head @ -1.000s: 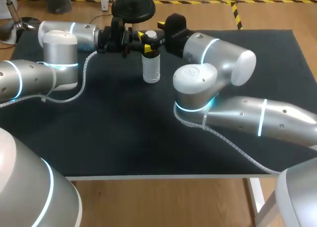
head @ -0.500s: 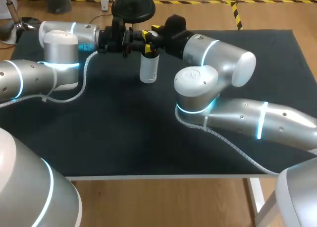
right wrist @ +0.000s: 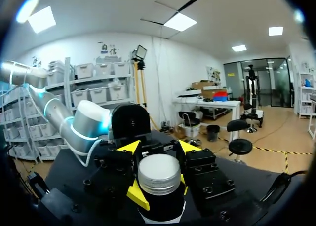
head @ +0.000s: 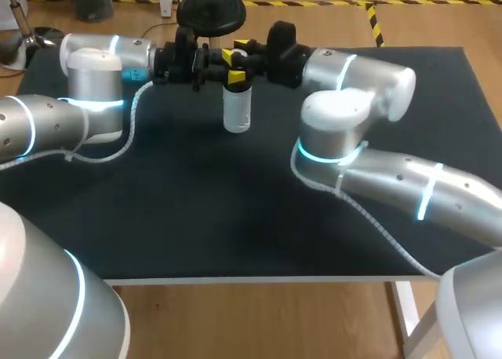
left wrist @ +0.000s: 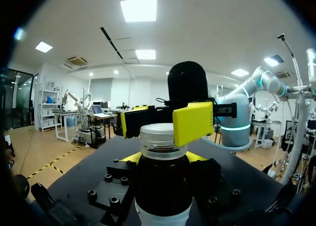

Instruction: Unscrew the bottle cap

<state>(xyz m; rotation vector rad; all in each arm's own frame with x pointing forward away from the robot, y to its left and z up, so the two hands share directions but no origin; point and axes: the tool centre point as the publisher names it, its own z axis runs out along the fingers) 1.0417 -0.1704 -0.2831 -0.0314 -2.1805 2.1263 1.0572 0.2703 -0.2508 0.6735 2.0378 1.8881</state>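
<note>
Black covering lies over the whole surface [head: 157, 210], and the work is gathered on its far part, toward 12 o'clock from the middle. The left arm [head: 94, 69] comes to this place from 9 o'clock and the right arm [head: 357, 85] from 3 o'clock, so both lie almost level and point at each other. Between them the bottle [head: 237, 108] stands upright, its long axis straight up from the surface; I cannot tell if its base rests there. The left claw [left wrist: 163, 158] is clenched on the dark neck of the bottle, under the top. The right claw [right wrist: 159, 149] is one level higher and grasps the bottle cap [right wrist: 158, 172], its yellow tips pressed on it from two sides. The cap therefore sits on the upright axis, directly above the left claw's hold. In my judgement, the coming turn must go around this upright axis while the lower hold does not give way.
</note>
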